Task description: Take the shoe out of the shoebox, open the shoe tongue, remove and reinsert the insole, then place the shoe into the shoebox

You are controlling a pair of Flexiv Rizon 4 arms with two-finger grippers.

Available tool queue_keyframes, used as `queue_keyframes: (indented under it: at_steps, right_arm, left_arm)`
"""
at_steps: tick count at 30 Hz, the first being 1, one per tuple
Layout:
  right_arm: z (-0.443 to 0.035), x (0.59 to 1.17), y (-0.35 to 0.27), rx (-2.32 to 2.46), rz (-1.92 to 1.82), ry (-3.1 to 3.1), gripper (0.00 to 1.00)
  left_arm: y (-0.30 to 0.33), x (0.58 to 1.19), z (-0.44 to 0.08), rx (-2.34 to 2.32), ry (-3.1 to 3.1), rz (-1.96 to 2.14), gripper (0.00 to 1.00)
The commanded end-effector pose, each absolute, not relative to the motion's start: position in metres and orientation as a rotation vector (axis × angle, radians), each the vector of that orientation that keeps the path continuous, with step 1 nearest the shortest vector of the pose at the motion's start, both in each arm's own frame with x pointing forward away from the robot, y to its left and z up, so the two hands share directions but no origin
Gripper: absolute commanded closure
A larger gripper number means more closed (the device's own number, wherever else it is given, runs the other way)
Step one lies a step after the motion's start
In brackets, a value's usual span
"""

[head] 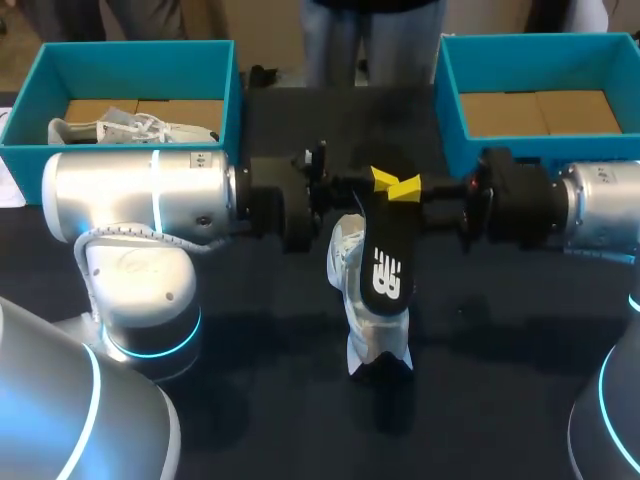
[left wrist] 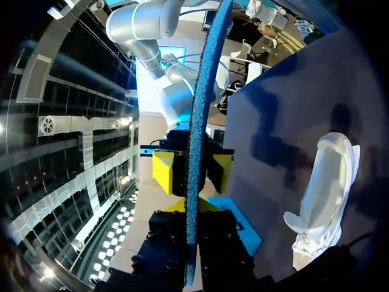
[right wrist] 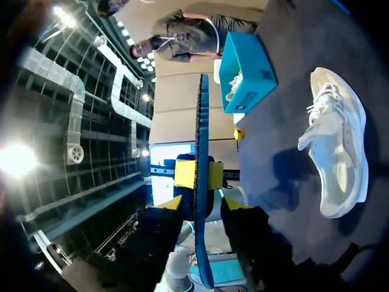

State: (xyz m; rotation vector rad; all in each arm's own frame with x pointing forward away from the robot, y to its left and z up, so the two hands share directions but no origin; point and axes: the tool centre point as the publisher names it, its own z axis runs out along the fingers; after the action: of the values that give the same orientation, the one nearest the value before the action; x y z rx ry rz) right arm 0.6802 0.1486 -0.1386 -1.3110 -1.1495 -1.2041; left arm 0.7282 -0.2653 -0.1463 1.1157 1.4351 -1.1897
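Left jaws: our left gripper (left wrist: 193, 213) is clamped on one end of the insole (head: 385, 265), with both sides touching it.
Right jaws: our right gripper (right wrist: 202, 205) straddles the same end, parted, with a gap showing. We judge it is not gripping.
Insole: black, held in the air over the shoe (head: 346, 255).
Shoe: on the bench (head: 500, 330), out of the shoebox (head: 452, 110).
Risk: if the left lets go before the right pinches, the insole drops. Its long free end could twist and miss the shoe's mouth.
Writing: a white logo on the insole, which we leave unread.
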Motion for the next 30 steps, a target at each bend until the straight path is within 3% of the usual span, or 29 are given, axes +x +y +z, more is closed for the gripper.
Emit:
queue_keyframes:
  at_steps: [1,18,30]
  right_arm:
    - [-0.135,0.666,0.132,-1.343,-1.212,-1.156,0.00]
    - [-0.143,0.662,0.084,-1.339,-1.275,-1.438,0.00]
    - [-0.141,0.664,0.082,-1.126,-1.378,-1.819,0.00]
  left_arm:
    - [-0.264,0.723,-0.145,1.122,1.452,-1.192,1.00]
    - [-0.241,0.687,-0.154,1.078,1.576,-1.359,1.00]
    - [-0.236,0.669,-0.151,1.056,1.676,-1.548,1.00]
